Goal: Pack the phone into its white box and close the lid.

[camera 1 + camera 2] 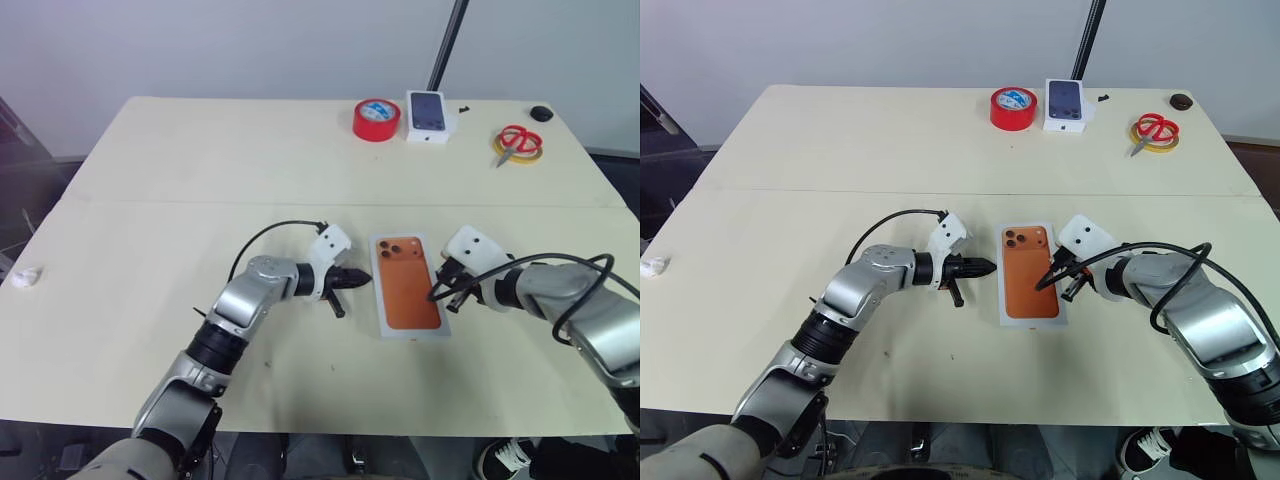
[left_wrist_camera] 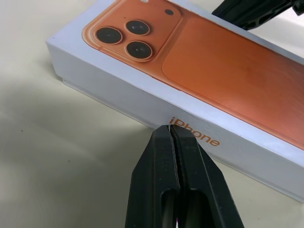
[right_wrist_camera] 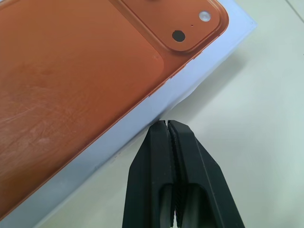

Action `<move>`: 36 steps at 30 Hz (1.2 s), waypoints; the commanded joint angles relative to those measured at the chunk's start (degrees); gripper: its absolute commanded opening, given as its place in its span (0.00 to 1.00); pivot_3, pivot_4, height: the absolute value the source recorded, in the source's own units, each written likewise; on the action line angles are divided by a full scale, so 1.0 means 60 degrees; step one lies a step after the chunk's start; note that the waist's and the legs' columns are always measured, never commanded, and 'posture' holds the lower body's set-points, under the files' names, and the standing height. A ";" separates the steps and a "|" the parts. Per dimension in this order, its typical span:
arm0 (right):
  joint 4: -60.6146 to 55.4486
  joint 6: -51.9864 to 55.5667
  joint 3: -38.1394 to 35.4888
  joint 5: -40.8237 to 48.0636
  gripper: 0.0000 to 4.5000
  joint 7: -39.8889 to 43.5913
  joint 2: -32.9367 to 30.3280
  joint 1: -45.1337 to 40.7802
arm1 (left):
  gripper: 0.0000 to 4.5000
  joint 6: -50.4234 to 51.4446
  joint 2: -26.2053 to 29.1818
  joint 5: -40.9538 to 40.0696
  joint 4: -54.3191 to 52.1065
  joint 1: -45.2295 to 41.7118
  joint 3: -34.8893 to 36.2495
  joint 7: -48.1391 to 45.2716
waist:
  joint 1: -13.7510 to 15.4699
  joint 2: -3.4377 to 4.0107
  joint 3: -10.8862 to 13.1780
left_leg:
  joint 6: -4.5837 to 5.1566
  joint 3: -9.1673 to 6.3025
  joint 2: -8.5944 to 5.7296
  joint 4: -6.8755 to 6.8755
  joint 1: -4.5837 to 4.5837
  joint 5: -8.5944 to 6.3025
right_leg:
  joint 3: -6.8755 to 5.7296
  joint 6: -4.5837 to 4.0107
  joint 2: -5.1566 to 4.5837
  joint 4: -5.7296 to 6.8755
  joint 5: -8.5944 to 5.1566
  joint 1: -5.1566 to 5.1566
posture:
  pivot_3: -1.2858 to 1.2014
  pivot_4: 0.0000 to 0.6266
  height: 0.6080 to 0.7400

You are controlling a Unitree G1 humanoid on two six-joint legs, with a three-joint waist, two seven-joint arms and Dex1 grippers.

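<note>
Both pairs of our jaws are pressed together, the left gripper [image 1: 358, 279] and right gripper [image 1: 434, 295] flanking the white box [image 2: 142, 102] on the tabletop [image 1: 200, 170]. Its glossy top shows a copper-orange phone back; whether it's the phone or print, we can't tell. Forearms reach inward, low.

A pale table [image 1: 180, 200] carries the closed white box [image 1: 405, 284], red tape [image 1: 376, 119], a small phone box [image 1: 428, 115] and scissors [image 1: 518, 142].

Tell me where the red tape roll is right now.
In the head views, the red tape roll sits at the table's far edge, just left of the small white box printed with a dark phone.
</note>
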 commanded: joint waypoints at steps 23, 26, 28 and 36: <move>-0.1440 -0.1175 -0.2988 0.1199 0.01 0.2593 -0.1109 0.1957 | 0.01 -0.0035 -0.0266 -0.0471 -0.0174 -0.0863 0.0870 0.0253 | 0.0079 0.0000 -0.0001 | 0.0000 -0.0004 -0.0008 0.0007 0.0013 0.0000 | -0.0005 0.0002 -0.0005 0.0002 0.0001 0.0023 | 0.52 0.24 0.94; -0.1836 -0.1072 -0.2824 0.1204 0.01 0.2438 -0.0985 0.2449 | 0.01 -0.0408 -0.0574 -0.0033 0.0399 -0.1201 0.0306 0.0162 | 0.0173 0.0000 -0.0001 | 0.0001 -0.0006 -0.0016 0.0007 0.0033 -0.0001 | -0.0007 0.0003 -0.0005 -0.0009 0.0000 0.0049 | 0.52 0.24 0.94; -0.1938 -0.0938 -0.2660 0.1144 0.01 0.2208 -0.0863 0.2659 | 0.01 -0.0625 -0.0681 0.0297 0.0945 -0.1354 -0.0024 0.0183 | 0.0175 0.0000 -0.0001 | 0.0004 -0.0004 -0.0020 0.0004 0.0063 -0.0003 | -0.0005 0.0003 -0.0005 -0.0017 0.0000 0.0075 | 0.52 0.24 0.94; -0.2341 -0.0718 -0.2213 0.0945 0.01 0.1508 -0.0539 0.3199 | 0.01 -0.1210 -0.0653 0.1046 0.1768 -0.1188 -0.0616 0.0107 | 0.0146 -0.0001 -0.0002 | 0.0012 0.0001 -0.0019 -0.0014 0.0134 -0.0007 | 0.0009 0.0003 0.0003 -0.0027 -0.0003 0.0133 | 0.52 0.24 0.94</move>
